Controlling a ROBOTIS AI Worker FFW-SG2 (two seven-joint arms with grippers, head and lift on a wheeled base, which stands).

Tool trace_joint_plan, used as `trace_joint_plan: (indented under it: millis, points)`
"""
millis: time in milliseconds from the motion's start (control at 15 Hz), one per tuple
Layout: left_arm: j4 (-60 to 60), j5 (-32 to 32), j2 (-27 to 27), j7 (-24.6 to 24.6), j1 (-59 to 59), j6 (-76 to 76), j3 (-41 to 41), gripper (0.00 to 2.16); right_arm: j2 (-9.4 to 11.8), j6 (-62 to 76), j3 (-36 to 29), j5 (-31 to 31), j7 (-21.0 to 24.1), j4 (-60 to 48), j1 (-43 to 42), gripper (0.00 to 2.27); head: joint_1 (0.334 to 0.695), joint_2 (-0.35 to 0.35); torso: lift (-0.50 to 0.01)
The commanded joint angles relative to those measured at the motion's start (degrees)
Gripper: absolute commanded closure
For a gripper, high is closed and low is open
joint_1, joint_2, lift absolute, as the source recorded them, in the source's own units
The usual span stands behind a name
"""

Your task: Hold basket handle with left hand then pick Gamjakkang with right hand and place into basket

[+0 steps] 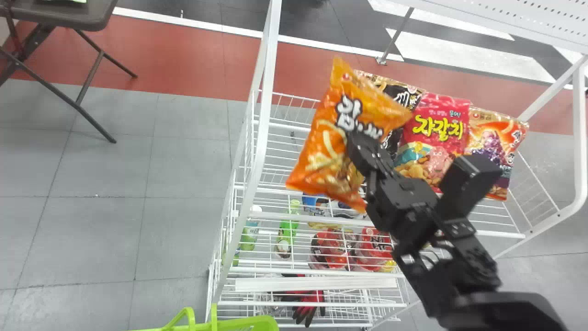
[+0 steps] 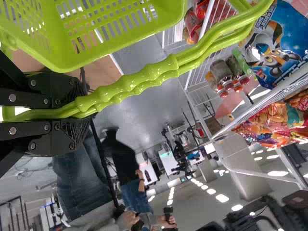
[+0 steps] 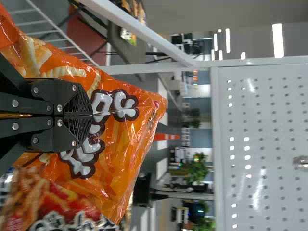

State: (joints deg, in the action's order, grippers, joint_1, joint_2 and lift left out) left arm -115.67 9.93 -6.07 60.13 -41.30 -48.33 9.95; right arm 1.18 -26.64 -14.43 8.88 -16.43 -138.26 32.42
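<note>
Upper middle, the right gripper (image 1: 357, 143) is pinching puffy Gamjakkang (image 1: 324, 154), risking a slip; the left gripper (image 2: 79, 113) is squeezing the basket handle (image 2: 154, 73).

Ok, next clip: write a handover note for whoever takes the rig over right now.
Left gripper: closed on the handle of the green basket, at the head view's bottom edge, beside the rack.
Right gripper: closed on the orange Gamjakkang bag, held at the rack by the other snack bags.
Done: handle held, bag gripped.
Left: bring the bag over the basket and release it inside.
</note>
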Motion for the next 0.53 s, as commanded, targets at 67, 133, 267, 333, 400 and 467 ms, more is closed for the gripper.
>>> trace_joint_plan:
  millis: [67, 133, 267, 333, 400, 467]
  points:
    - [0.0, 0.0, 0.1, 0.1, 0.0, 0.0, 0.1, 2.15, 0.1, -17.3, -4.6, 4.3, -3.9, -7.0, 6.3, 2.24, 0.695, -0.350, -0.018]
    - [0.0, 0.0, 0.1, 0.0, -0.1, 0.2, 0.1, 2.15, 0.1, -22.0, -5.9, 5.9, -4.4, -7.9, 7.8, 2.24, 0.695, -0.350, -0.018]
    - [0.0, 0.1, 0.2, 0.0, -0.2, 0.2, 0.0, 2.15, 0.1, -34.0, -6.8, 6.9, -7.0, -10.0, 9.4, 2.24, 0.695, -0.350, -0.018]
    - [0.0, 0.1, 0.2, 0.1, -0.2, 0.4, 0.0, 2.15, 0.1, -40.3, -7.4, 7.4, -8.4, -10.9, 9.6, 2.24, 0.695, -0.350, -0.018]
    - [0.0, 0.1, 0.2, 0.1, -0.3, 0.4, 0.0, 2.15, 0.1, -45.2, -7.6, 7.6, -9.2, -11.8, 10.1, 2.24, 0.695, -0.350, -0.018]
    - [-0.1, 0.1, 0.2, 0.1, -0.4, 0.7, 0.0, 2.15, 0.1, -49.3, -7.5, 7.5, -9.9, -11.9, 10.6, 2.24, 0.695, -0.350, -0.018]
